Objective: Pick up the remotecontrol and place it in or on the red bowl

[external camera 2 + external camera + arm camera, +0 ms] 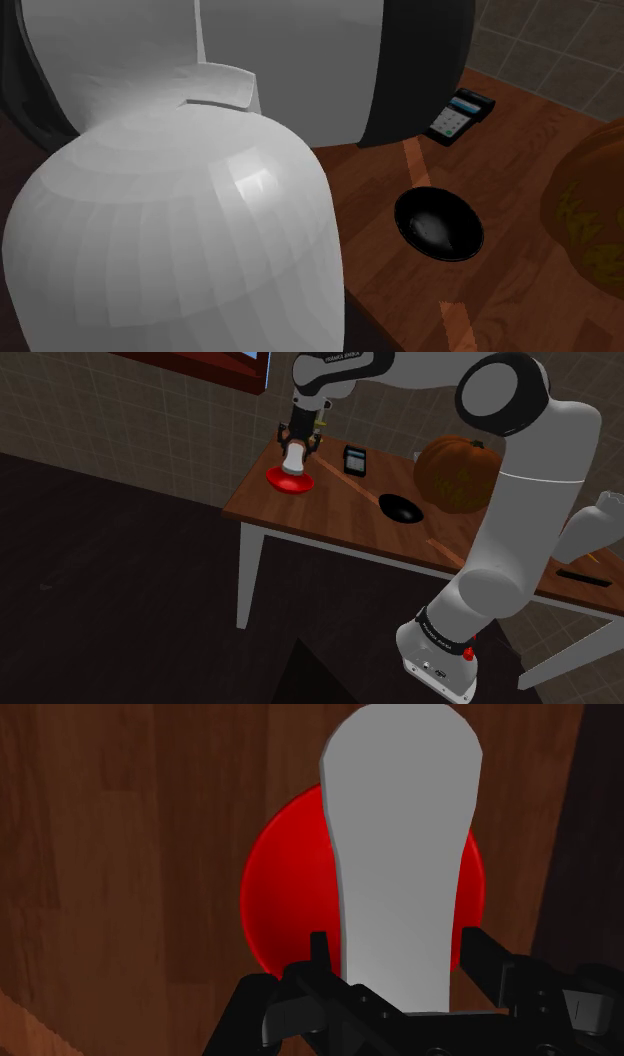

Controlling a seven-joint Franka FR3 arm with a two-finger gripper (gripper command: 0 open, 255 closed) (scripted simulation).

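A plain white, elongated remote control point(400, 854) stands on end between my gripper's point(395, 954) black fingers, which are shut on its narrow end. Straight beneath it lies the red bowl point(285, 894) on the wooden table. In the shoulder view the gripper point(297, 444) hangs over the table's far left corner. There the remote control point(294, 458) points down, its lower end at or just above the red bowl point(290, 482); I cannot tell whether they touch.
A black bowl point(400, 508) point(438, 222) sits mid-table. A dark keypad device point(354, 460) point(460, 113) stands behind it, and an orange pumpkin point(455, 472) is at the shoulder view's right. The table's edge point(300, 524) runs close by the red bowl. My white arm point(170, 230) blocks much of the second exterior view.
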